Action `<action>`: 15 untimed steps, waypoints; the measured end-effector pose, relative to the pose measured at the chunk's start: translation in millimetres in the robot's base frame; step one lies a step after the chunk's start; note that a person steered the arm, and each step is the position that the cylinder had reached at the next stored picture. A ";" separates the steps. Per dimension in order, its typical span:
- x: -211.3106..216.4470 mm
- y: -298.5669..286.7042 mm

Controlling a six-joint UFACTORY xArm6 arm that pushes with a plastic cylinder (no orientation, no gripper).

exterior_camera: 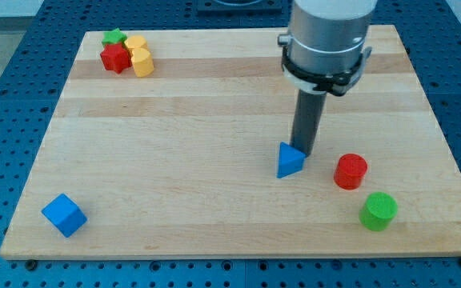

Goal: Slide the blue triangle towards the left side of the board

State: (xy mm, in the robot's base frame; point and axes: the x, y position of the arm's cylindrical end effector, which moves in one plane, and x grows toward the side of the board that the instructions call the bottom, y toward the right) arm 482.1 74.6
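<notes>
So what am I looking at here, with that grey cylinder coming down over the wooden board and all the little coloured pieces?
That grey cylinder is the end of a robot arm. It has no hand: it ends in a dark rod, and its lower end, my tip, slides along the wooden board to push pieces. Nothing is held. There is one camera, looking down at the board from the front. The tip sits right behind the blue triangle, on its upper right, seemingly touching it. To the right lie a red cylinder and a green cylinder. A blue cube sits at the bottom left. At the top left, a green star, a red star and two yellow pieces cluster together.
</notes>
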 end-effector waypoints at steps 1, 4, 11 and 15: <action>15.0 -17.7; 62.8 -17.7; 62.9 -86.0; 49.6 -184.2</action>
State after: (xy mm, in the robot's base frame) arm 531.7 -109.6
